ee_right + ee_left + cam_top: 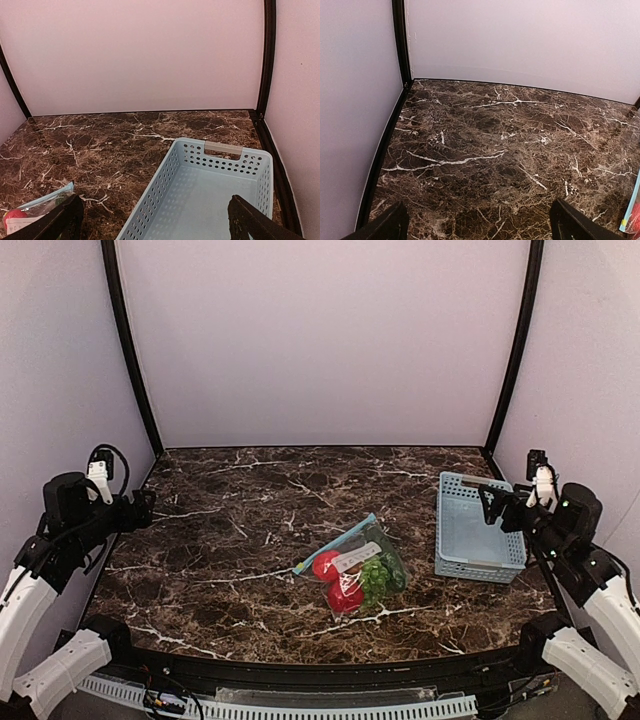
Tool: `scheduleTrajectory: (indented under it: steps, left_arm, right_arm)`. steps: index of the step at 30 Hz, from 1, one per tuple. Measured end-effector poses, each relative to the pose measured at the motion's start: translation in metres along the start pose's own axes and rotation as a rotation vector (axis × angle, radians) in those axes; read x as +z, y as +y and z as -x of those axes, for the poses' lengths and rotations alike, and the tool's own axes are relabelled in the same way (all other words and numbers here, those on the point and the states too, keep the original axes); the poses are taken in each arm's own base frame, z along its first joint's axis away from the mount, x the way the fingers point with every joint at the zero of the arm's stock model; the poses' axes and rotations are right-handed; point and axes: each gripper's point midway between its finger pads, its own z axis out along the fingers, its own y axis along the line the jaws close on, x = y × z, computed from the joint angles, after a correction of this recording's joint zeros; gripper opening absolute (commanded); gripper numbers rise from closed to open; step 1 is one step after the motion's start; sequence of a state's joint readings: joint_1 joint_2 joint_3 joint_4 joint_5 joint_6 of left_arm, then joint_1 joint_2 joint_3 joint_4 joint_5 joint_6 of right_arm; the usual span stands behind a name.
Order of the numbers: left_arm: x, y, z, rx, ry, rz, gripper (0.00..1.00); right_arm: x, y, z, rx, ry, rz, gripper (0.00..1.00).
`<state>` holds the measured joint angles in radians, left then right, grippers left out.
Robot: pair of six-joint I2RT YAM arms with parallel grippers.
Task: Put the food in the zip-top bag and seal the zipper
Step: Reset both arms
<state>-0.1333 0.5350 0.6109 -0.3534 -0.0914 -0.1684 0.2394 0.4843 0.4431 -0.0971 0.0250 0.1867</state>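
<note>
Your left tool (477, 225) and right tool (155, 220) both gape empty; the zip-top bag (362, 565) lies between, nearer the right, its zipper (335, 543) edge facing far-left.

The top view looks from high behind both arm bases, down and forward over the whole dark marble worktop (250, 530) to the back wall. The left wrist view sits low at the left side, facing the far left corner, with the left claw (479, 224) framing its bottom edge. The right wrist view hovers close over the light-blue basket (210, 195), facing the far right corner past the right claw (152, 222). All three share the zip-top bag (352, 565), cut off at each wrist view's edge.
</note>
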Motion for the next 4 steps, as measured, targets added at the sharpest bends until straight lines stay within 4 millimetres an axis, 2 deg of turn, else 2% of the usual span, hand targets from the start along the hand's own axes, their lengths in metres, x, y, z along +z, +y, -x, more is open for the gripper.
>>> scheduleTrajectory:
  steps: [4]
  left_arm:
    - [-0.0001,0.0003,0.0000,0.005,0.000,0.002,0.99]
  right_arm:
    - [0.0000,-0.0003,0.0001,-0.003,0.000,-0.002,0.99]
